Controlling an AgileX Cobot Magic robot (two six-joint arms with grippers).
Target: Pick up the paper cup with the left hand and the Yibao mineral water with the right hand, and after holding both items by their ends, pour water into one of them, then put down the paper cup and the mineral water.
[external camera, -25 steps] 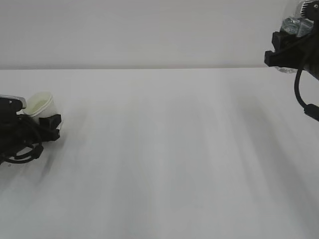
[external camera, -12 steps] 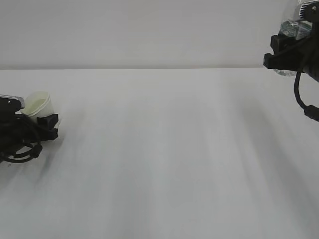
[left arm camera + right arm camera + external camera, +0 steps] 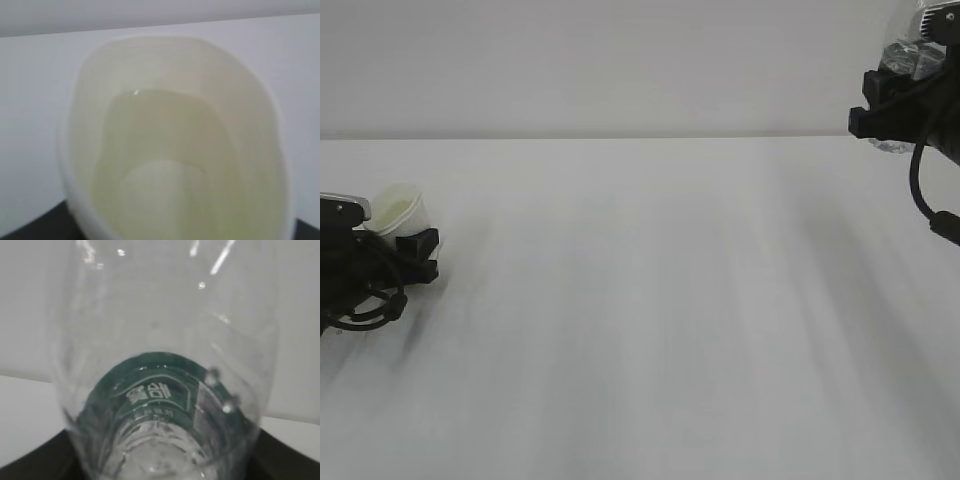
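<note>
Left hand [image 3: 380,262]: low at the left edge of the bench [image 3: 650,300], jaws clamped on the paper cup.
Paper cup [image 3: 396,211]: held between the left jaws, tilted, its rolled rim rising above them; the left wrist view [image 3: 175,145] looks straight into its pale cream inside, where a clear liquid lies pooled.
Right hand [image 3: 905,110]: raised high at the right edge, well apart from the left hand, jaws clamped on the Yibao mineral water.
Yibao mineral water [image 3: 910,45]: gripped in the right jaws, clear ribbed body showing above them; the right wrist view [image 3: 160,390] shows the dark green label band with white print close to the jaws and droplets on the wall.
Bench: white, plain surface between the two hands.
</note>
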